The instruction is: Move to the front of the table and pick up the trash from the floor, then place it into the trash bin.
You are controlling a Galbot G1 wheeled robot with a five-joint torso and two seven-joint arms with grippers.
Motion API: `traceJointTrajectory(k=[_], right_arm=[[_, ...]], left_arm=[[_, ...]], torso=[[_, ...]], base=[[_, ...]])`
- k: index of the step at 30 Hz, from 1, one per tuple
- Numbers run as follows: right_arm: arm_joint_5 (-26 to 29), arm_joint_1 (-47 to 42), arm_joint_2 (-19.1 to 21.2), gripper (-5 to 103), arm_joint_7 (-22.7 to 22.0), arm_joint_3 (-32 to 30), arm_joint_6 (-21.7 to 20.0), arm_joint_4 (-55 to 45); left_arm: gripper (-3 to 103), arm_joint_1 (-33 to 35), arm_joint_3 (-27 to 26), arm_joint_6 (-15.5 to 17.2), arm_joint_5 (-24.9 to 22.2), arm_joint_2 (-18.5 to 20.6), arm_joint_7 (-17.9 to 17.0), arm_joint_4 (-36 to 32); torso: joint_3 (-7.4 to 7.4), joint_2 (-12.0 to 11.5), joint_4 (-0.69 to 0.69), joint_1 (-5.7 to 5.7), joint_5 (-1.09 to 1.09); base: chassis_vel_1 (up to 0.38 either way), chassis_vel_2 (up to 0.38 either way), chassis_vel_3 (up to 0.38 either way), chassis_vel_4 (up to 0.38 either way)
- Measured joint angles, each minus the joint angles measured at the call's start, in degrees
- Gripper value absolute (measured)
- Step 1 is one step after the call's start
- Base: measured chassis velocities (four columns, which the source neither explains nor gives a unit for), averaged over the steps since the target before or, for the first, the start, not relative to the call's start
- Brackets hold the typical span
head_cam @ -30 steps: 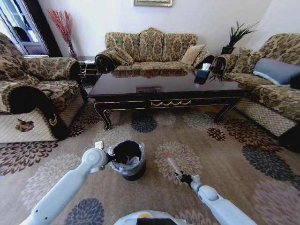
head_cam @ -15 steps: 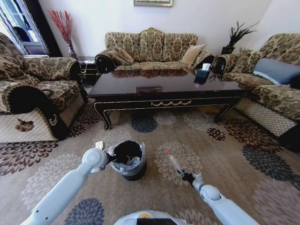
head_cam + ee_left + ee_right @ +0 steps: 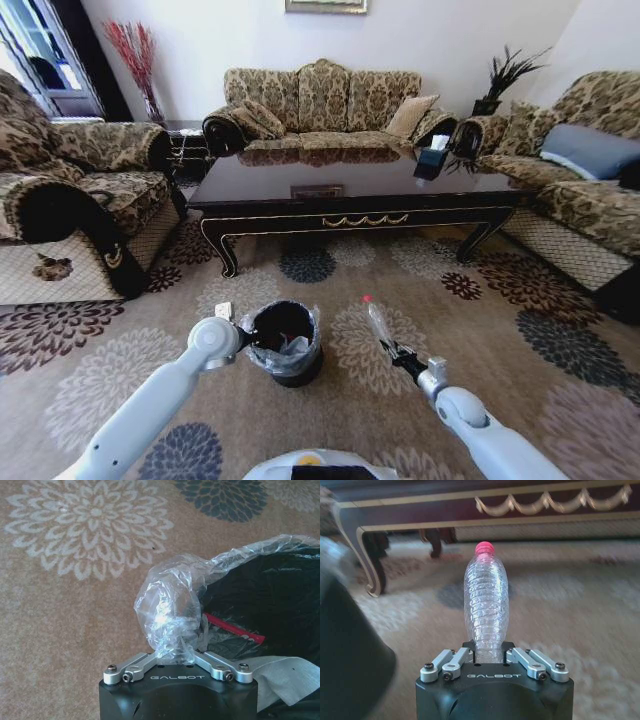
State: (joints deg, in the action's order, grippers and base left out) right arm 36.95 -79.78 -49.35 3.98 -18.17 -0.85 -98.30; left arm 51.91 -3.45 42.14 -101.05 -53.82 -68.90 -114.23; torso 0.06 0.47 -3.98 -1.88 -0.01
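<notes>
**Bottle in hand, bin being pulled closer, drop still to come**

The robot stands in front of the coffee table (image 3: 350, 205), so the approach looks finished, and part of the pickup too. The right gripper (image 3: 395, 355) is closed around the base of a clear plastic bottle (image 3: 379, 325) with a red cap, lifted off the carpet (image 3: 480, 330) and pointing up and forward toward the table. In the right wrist view the bottle (image 3: 486, 605) rises straight out from between the closed-in fingers of the right gripper (image 3: 487, 655), with the table's gold-trimmed front and a curved leg behind it.

The bottle is not yet in the trash bin (image 3: 285, 342); it hangs just to the bin's right, apart from the rim. What is left, as I judge it, is carrying it over the opening and letting go.

The left gripper (image 3: 245, 335) is at the bin's left rim. In the left wrist view the left gripper (image 3: 172, 652) is pinched shut on a bunched fold of the translucent liner (image 3: 167, 610). Inside the bin something white (image 3: 297, 345) and a red strip (image 3: 235, 630) already lie, though I cannot tell what they are.
</notes>
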Motion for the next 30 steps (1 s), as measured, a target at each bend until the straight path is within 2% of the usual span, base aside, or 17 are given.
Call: traceJointTrajectory(k=[2,6,13,21,30], right_arm=[[-3.25,-0.82,0.50,24,-0.66,0.03,2.22,-3.89],[-7.15,-2.14,0.87,24,-0.68,0.03,4.81,-7.41],[-8.43,-4.67,1.29,24,-1.10,-0.89,5.65,-14.14],[-9.19,-6.52,1.99,24,-1.53,-0.67,5.48,-22.91],[-12.22,-8.86,1.04,24,-0.16,0.54,5.29,-25.15]], left_arm=[[0,-0.06,0.48,0.00,0.42,-0.69,-0.47,-0.22],[0,-0.85,1.56,0.00,0.65,-1.56,-0.93,-0.47],[0,-2.77,4.09,0.00,1.48,-2.38,-1.17,0.44],[0,-5.83,8.36,0.00,2.89,-5.81,-1.84,2.44],[0,-9.38,12.97,-0.09,3.31,-8.18,-2.27,3.77]], torso=[[0.00,0.00,0.04,0.00,0.01],[0.00,0.00,0.01,0.00,0.01],[0.00,0.00,0.01,0.00,0.01],[0.00,0.00,0.02,0.00,0.02],[0.00,0.00,0.02,0.00,0.01]], base=[[0.000,0.000,0.000,0.000],[0.000,0.000,0.000,0.000],[0.000,0.000,0.000,0.000],[0.000,0.000,0.000,0.000],[0.000,0.000,0.000,0.000]])
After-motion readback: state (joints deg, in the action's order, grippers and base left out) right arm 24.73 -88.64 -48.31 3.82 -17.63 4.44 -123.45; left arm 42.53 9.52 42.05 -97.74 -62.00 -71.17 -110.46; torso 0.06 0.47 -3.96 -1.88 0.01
